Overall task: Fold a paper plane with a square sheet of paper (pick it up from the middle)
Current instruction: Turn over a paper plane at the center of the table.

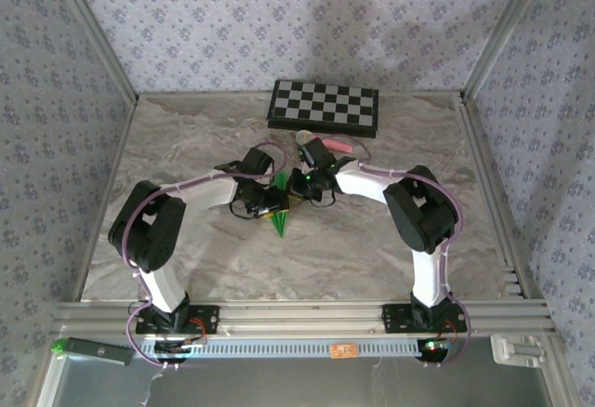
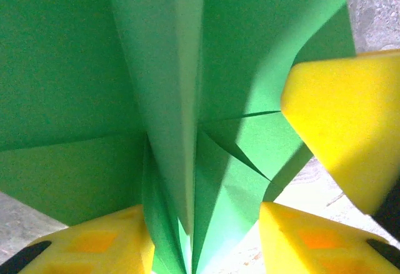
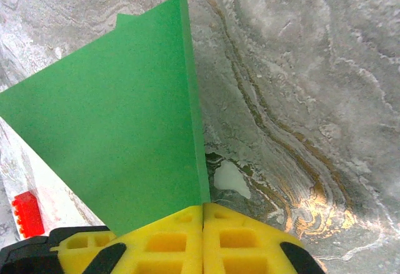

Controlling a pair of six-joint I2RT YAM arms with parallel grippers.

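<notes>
Right end effector (image 3: 203,208) pinches the paper plane (image 3: 125,130) alone, left end effector (image 2: 200,221) stands open; the folds may spring apart or slip

My table (image 1: 186,240) is grey and marbled. The board (image 1: 323,107) lies flat at its far edge, and the microphone (image 1: 338,147) lies just before it. Whether the plane (image 1: 279,221) touches the table, I can't tell.

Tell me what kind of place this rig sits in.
Probably a staged lab test cell: an aluminium frame rail runs along the front, and floral-papered walls box in a marble-look tabletop.
</notes>
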